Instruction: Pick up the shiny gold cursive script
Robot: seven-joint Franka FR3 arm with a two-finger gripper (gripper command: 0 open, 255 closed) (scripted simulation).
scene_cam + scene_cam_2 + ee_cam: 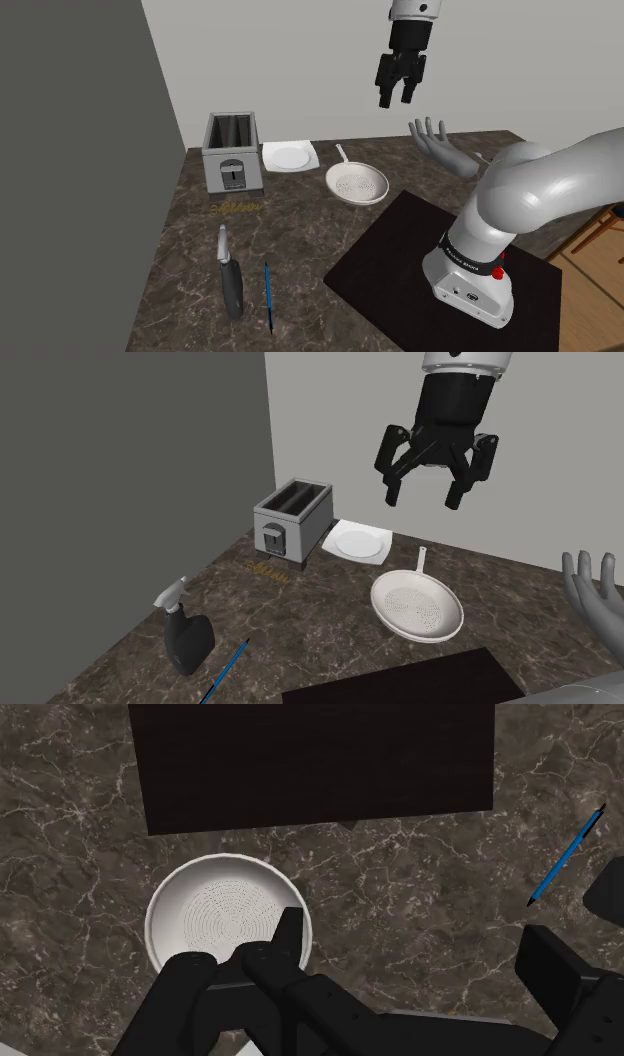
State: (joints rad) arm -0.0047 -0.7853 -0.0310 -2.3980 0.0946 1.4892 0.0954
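Script is the tiny gold squiggle lying flat on the bench, just in front of the toaster. End effector hangs high above, fingers spread wide and holding nothing, roughly over the white perforated pan. So the target sits down and off toward the shoulder view's left from it, past the pan. Its long axis runs along the toaster's front face, so I'd guess the fingers should straddle it crosswise. Toaster crowds 1 side; the other side is bare stone, with the spray bottle and blue pen well apart. Thin and flat, probably fiddly to pinch
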